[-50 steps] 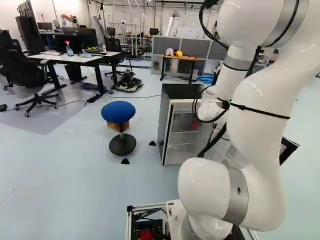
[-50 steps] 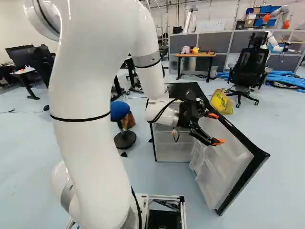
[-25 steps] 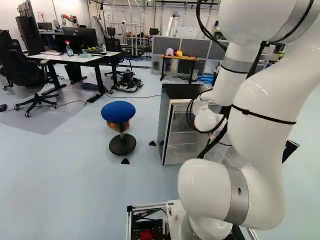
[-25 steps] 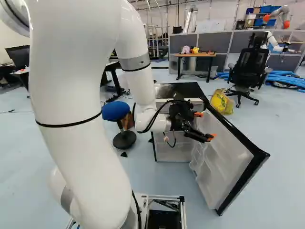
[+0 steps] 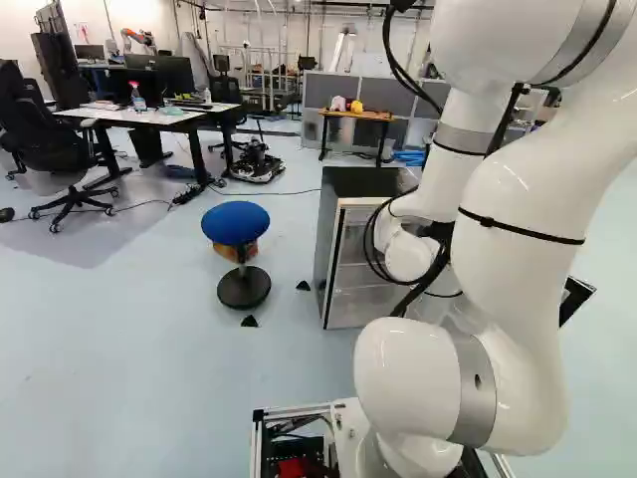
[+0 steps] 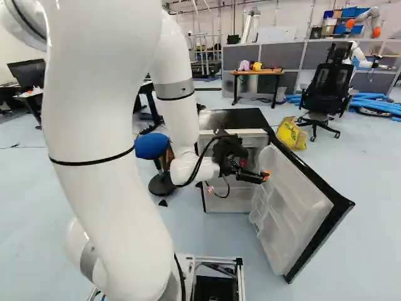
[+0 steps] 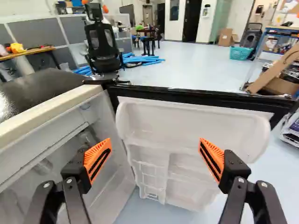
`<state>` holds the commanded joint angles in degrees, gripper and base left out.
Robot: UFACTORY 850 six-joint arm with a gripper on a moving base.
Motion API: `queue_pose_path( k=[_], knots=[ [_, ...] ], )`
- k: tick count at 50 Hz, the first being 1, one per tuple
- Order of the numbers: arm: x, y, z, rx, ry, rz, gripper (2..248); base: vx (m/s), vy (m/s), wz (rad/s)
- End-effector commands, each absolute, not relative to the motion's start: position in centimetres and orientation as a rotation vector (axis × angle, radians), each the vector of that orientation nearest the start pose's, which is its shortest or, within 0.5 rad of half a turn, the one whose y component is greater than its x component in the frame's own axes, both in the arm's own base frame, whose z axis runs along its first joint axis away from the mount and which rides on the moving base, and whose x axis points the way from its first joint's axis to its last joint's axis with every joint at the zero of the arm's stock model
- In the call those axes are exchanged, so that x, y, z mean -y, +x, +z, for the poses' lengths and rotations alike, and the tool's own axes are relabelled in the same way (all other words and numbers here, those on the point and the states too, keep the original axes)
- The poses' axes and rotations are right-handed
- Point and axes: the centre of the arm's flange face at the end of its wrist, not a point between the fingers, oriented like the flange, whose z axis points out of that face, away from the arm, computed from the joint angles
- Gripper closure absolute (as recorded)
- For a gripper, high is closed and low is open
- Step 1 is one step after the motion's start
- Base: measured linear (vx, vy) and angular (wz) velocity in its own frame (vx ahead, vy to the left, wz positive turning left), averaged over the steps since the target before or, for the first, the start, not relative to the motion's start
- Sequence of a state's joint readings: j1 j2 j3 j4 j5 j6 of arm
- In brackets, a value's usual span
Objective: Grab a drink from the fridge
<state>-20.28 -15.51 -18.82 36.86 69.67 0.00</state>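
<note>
So, right base view: blue-topped stool [image 6: 152,147]; mini fridge [image 6: 235,118] standing open, some small red item [image 6: 243,162] in there, can't tell what; gripper [image 6: 264,176] with fingers spread wide; fridge door [image 6: 301,191] swung out.

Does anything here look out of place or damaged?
The black-edged white fridge door stands wide open: wasteful, but probably for fetching a drink. A crumpled yellow plastic bag sits on the floor behind it. No spill or damage shows.
</note>
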Motion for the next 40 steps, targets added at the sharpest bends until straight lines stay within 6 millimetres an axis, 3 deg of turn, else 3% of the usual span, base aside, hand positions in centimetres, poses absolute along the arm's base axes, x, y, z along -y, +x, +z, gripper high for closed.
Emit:
queue_pose_path(
  k=[40],
  knots=[
    [14.6,34.0,25.6,0.662,2.258,1.539,3,0.0,0.0,0.0]
  ],
)
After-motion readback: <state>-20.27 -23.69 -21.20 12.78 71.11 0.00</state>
